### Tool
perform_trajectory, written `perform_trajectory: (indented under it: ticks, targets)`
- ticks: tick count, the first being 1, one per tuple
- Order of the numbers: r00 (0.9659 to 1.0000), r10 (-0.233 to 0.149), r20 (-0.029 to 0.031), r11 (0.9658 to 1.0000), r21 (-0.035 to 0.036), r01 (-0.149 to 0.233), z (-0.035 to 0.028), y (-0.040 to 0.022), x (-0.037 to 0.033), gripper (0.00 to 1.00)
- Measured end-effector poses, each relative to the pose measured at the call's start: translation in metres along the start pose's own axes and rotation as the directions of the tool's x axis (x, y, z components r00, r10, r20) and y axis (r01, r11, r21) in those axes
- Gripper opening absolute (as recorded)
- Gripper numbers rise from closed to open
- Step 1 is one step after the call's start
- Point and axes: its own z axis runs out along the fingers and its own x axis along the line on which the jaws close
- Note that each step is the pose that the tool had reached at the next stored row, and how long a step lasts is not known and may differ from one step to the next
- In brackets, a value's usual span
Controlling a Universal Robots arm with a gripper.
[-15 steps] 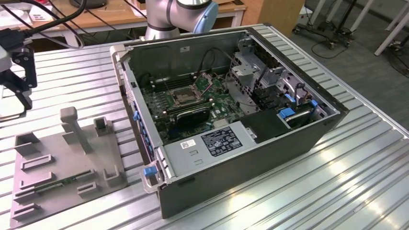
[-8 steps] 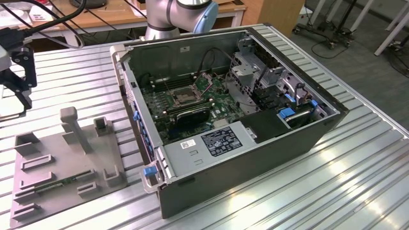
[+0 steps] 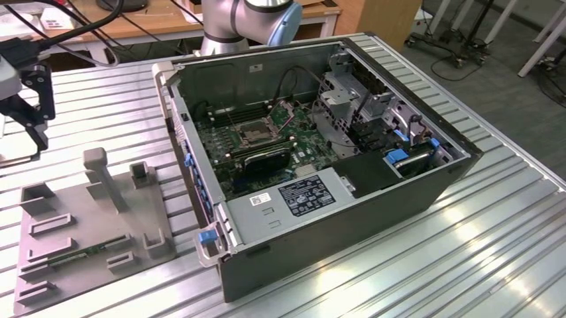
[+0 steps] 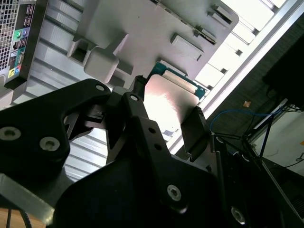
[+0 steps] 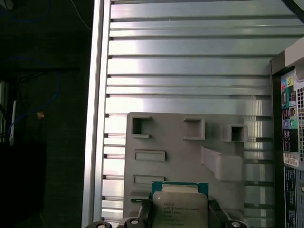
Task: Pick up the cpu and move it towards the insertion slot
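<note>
The cpu (image 5: pixel 180 207), a thin square chip with a silvery top and green edge, sits between the black fingers of my gripper (image 5: pixel 179 217). In the second wrist view the cpu (image 4: pixel 169 102) shows the same hold, with my gripper (image 4: pixel 166 113) shut on two opposite edges. In the exterior view my gripper (image 3: pixel 34 136) hangs at the far left, above the table and clear of the grey fixture plate (image 3: pixel 84 228). The insertion slot (image 3: pixel 254 134), a dark square socket with a metal frame, lies inside the open computer case (image 3: pixel 354 199), well off to the exterior view's right of my gripper.
The grey fixture plate (image 5: pixel 180 156) carries upright posts and pockets, with a narrow green strip (image 3: pixel 81 254) in one. A black heatsink block (image 3: pixel 265 158) sits beside the socket. Cables and drive cages crowd the case. The ribbed metal table (image 3: pixel 460 265) extends around it.
</note>
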Motion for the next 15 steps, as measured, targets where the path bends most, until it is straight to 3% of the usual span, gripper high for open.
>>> perform_trajectory:
  ticks: [15]
  targets:
    - [1.0,0.0,0.0,1.0,0.0,0.0,0.0,-0.0002,-0.0109,0.55]
